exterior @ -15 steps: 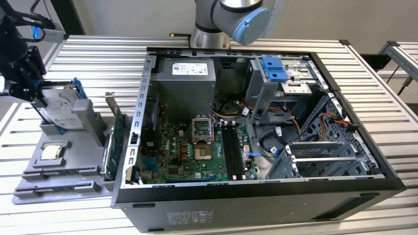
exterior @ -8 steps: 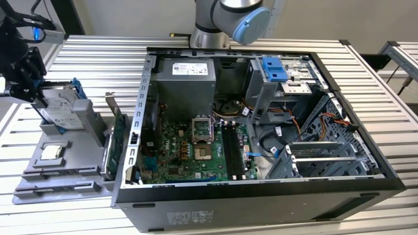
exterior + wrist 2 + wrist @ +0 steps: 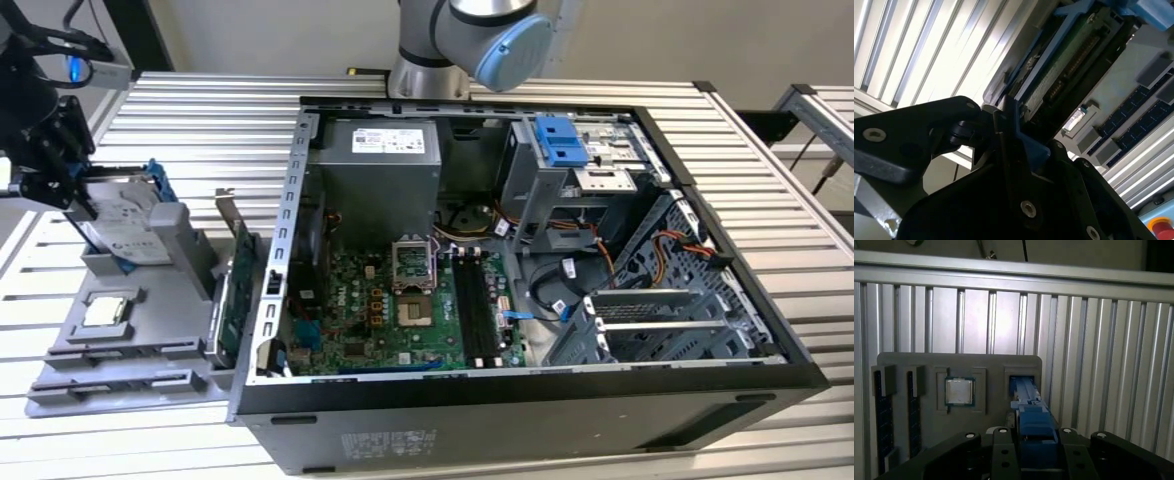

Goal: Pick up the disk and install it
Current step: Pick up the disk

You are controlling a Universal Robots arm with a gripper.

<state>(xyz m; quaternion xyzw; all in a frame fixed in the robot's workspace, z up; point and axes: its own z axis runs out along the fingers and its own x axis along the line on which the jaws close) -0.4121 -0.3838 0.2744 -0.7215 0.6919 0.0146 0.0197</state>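
Note:
The disk [image 3: 131,228], a silver-grey drive with a white label and blue rails, stands on edge and tilted in the grey holder [image 3: 147,352] at the exterior view's left. My black gripper [image 3: 80,203] is at the disk's upper end, shut on its blue rail. In the first wrist view the blue rail of the disk [image 3: 1029,410] runs from the holder's slot up between the fingers of the gripper [image 3: 1035,450]. In the second wrist view the disk [image 3: 1054,85] shows its edge and connector side, with the gripper [image 3: 1019,145] clamped on its blue rail. I cannot tell if the disk is clear of its slot.
A square silver processor chip [image 3: 107,311] [image 3: 959,391] lies in the holder [image 3: 989,365], beside memory sticks [image 3: 881,410]. A green circuit card [image 3: 242,290] stands between the holder and the open computer case [image 3: 534,395]. In the case a drive bay with a blue latch [image 3: 561,140] sits at the back.

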